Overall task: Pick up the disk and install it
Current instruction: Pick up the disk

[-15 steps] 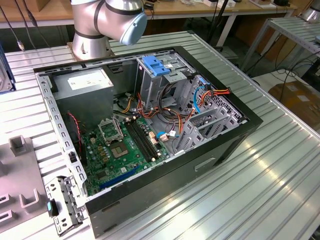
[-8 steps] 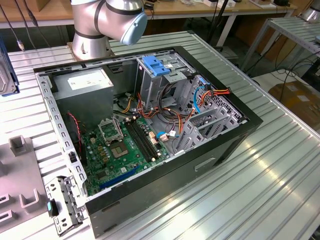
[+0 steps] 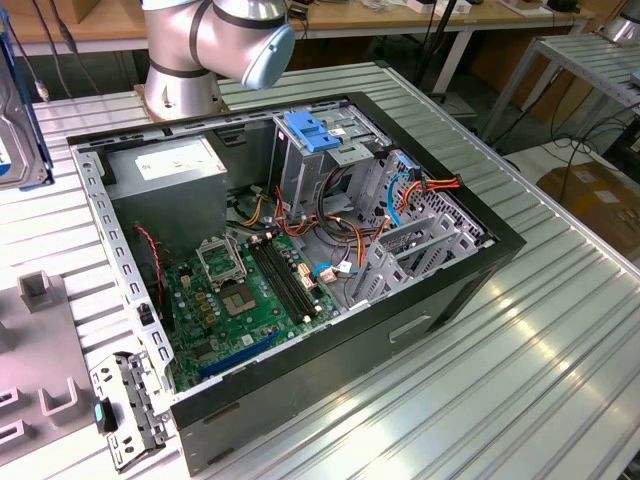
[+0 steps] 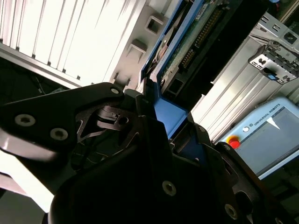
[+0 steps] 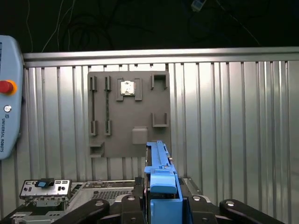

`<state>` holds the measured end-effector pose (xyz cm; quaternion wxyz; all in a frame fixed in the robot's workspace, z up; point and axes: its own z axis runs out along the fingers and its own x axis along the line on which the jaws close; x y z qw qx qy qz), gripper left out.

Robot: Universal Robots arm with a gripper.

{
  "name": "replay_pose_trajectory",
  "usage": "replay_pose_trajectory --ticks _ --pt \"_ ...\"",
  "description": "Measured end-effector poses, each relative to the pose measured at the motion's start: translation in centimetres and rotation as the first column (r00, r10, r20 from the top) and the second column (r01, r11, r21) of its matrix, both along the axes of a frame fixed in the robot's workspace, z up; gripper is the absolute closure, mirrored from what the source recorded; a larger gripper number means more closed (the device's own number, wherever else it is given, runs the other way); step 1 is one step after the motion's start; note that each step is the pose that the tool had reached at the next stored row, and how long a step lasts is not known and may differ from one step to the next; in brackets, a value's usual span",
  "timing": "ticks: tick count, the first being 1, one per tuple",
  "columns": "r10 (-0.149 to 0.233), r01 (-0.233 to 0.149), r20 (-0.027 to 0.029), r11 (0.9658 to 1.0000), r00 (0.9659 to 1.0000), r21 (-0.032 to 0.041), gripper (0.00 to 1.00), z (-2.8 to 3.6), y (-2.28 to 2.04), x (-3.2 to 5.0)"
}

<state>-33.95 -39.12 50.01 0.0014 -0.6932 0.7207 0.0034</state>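
Your jaws are clamped on the disk (image 5: 159,163), one on each flat side, pinching it edge-on. In the first wrist view the blue rail (image 5: 162,186) runs straight out from between them.

In the second wrist view you're looking along the disk's underside: green circuit board (image 4: 198,35), blue rail beside it, black jaw bodies closed around the near end.

In the exterior view the disk (image 3: 12,110) is at the exterior view's left edge. It is held upright above the tabletop (image 3: 520,380) and well apart from the open case (image 3: 440,300). The arm (image 3: 210,40) stands on the tabletop behind the case.

Inside the case you've got:
- the motherboard (image 3: 250,290) on the floor of the box
- the grey power supply (image 3: 165,165) in the far corner
- the metal cage (image 3: 300,170) with its blue handle (image 3: 310,130) on top
- orange and red cables (image 3: 425,190) draped over the brackets toward the exterior view's right

A grey fixture plate (image 5: 128,112) lies flat on the ribbed tabletop. In the first wrist view it sits past the disk's free end, and one of its slots holds a small silver chip (image 5: 127,87).

The pendant (image 4: 266,135), with its red button, shows at the edge of both wrist views.
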Motion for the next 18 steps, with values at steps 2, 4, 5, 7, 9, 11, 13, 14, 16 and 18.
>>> replay_pose_trajectory --ticks 2,4,5,7,9,11,13,14,16,18 --pt "0.000 0.000 0.0000 1.0000 1.0000 -0.0001 0.63 0.00 -0.02 0.27" --pt "0.000 0.000 0.0000 1.0000 1.0000 -0.0001 0.63 0.00 -0.04 0.54" --pt "0.000 0.000 0.0000 1.0000 1.0000 -0.0001 0.63 0.00 -0.05 0.69" --pt "0.000 0.000 0.0000 1.0000 1.0000 -0.0002 0.63 0.00 -0.08 1.09" --pt "0.000 0.000 0.0000 1.0000 1.0000 -0.0002 0.63 -0.01 -0.12 1.45" --pt "0.000 0.000 0.0000 1.0000 1.0000 -0.0003 0.63 0.00 -0.15 1.63" --pt "0.000 0.000 0.0000 1.0000 1.0000 -0.0003 0.63 0.00 -0.18 1.87" --pt "0.000 0.000 0.0000 1.0000 1.0000 -0.0004 0.63 0.00 -0.19 1.95" --pt "0.000 0.000 -0.0001 1.0000 1.0000 -0.0004 0.63 0.00 -0.22 2.16" --pt "0.000 0.000 0.0000 1.0000 1.0000 -0.0004 0.63 0.00 -0.26 2.56"
